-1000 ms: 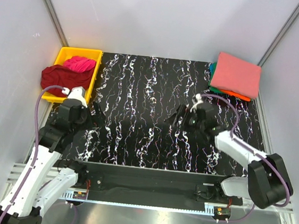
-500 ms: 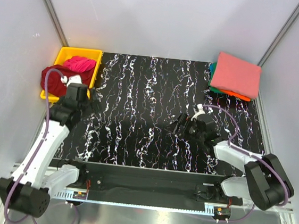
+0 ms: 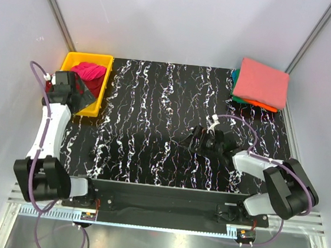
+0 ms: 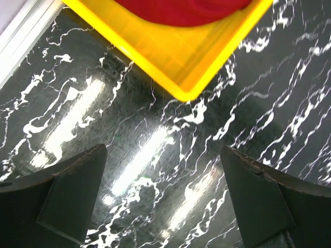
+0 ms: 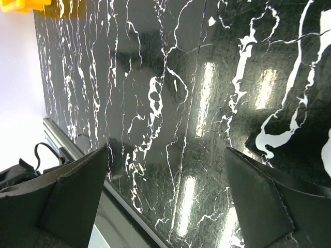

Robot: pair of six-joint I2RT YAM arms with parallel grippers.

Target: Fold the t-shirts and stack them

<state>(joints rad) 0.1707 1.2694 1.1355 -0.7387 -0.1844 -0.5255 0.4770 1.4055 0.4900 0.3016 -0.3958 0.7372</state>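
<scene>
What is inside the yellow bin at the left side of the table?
A pink cloth and a red cloth lie bunched in the yellow bin. In the top view the left gripper covers its near part, and anything beneath the cloths is hidden.

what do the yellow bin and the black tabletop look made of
Yellow bin: likely moulded plastic, smooth and semi-glossy, uniform colour with a rounded rim. Black tabletop: hard and polished, white marble-like veining, mirroring the lights as bright streaks; real stone or printed laminate cannot be told.
</scene>
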